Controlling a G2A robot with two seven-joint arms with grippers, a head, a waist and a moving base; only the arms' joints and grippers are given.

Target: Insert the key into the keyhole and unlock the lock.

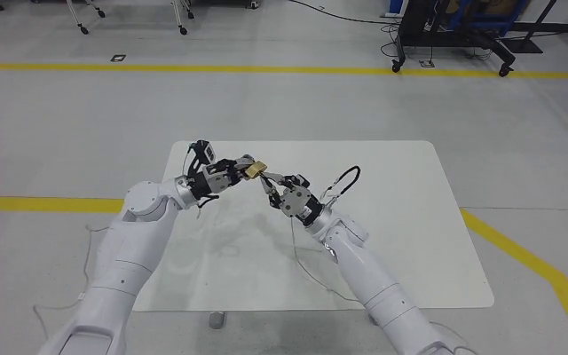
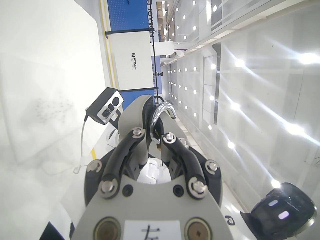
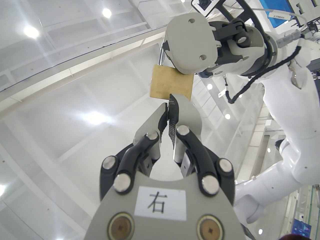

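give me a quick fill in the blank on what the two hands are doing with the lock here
1. The left hand grips a brass rectangular ____ that has a silver shackle.
2. The right hand has its fingers ____, with their tips at the edge of the padlock opposite the shackle.
3. Both hands hang in the air above the white ____.

Missing words: padlock; shut; table.

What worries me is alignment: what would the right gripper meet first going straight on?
The brass lock, at its bottom edge, which sits right at the right gripper tips; contact looks likely, though depth is unclear.
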